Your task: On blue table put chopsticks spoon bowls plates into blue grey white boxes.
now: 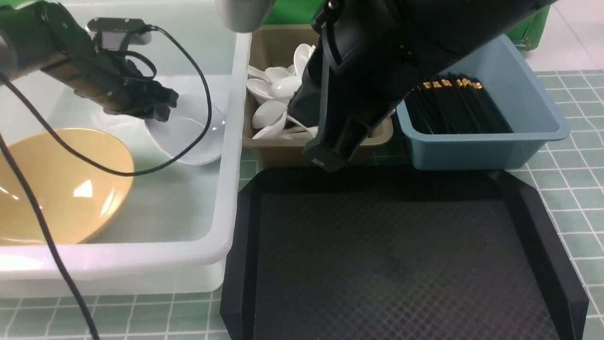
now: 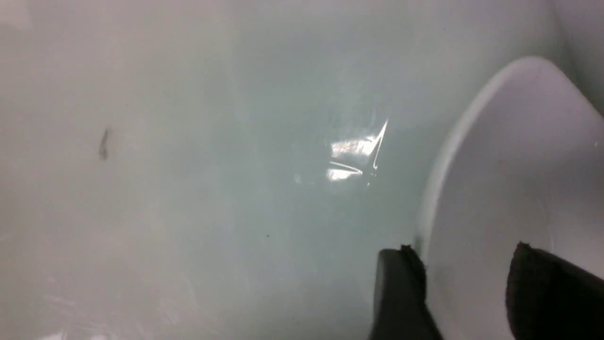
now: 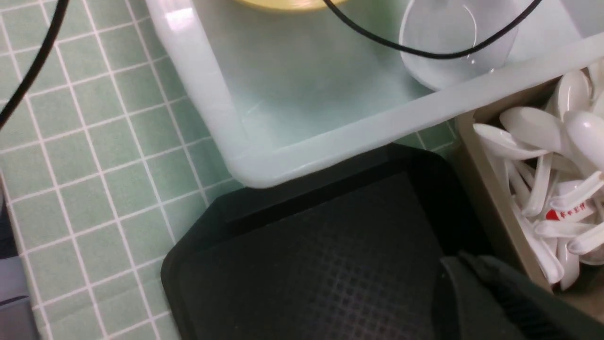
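White box (image 1: 231, 156) — bowl (image 1: 188, 137) rim between jaws

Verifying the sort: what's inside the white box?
In the white box: a yellow bowl and a tilted white bowl. The left claw straddles the white bowl's rim, jaws apart. The left arm covers part of the floor behind.

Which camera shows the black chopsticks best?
The front view. There the chopsticks lie bundled together in the blue box, gold tips showing. The left wrist and right wrist views do not show them at all.
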Controlling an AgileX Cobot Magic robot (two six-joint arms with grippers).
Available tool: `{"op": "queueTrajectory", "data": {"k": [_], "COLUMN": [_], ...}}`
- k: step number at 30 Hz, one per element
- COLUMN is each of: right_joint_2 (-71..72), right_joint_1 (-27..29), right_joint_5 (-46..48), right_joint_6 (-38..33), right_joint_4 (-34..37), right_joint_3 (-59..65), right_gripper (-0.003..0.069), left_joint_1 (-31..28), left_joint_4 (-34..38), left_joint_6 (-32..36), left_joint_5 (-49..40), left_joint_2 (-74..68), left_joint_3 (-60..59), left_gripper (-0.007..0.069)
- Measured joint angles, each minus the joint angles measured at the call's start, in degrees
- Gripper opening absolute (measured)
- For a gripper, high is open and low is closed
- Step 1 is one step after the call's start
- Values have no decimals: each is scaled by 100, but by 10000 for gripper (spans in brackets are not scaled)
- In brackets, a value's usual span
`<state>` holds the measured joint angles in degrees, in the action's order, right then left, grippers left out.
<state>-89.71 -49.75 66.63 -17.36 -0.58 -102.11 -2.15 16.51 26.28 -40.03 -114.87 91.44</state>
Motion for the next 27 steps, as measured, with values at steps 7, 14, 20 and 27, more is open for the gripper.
{"op": "queueTrajectory", "data": {"k": [7,14,20,27], "right_joint_2": [0,432,1611,3080], "right_joint_1": [0,0,0,0], "right_joint_5": [499,396,-403,-1425], "right_joint_6": [617,899,1243,1480], "right_joint_4": [-1010,-1120,-1134,-1077], "right_joint_3": [0,623,2062,3744], "right_gripper": [48,48,48,48], "left_joint_1": [0,6,0,0], "left_joint_4": [-264,-956,-893,-342], "left_joint_6": [-342,-1054,-1138,-1099], "left_joint_5": [-1416,-2623,-2510,-1494], "left_joint_2": [898,2164,3922,6443], "left_joint_3": [906,551,-1334,-3847], "left_gripper": [512,253,4,-11]}}
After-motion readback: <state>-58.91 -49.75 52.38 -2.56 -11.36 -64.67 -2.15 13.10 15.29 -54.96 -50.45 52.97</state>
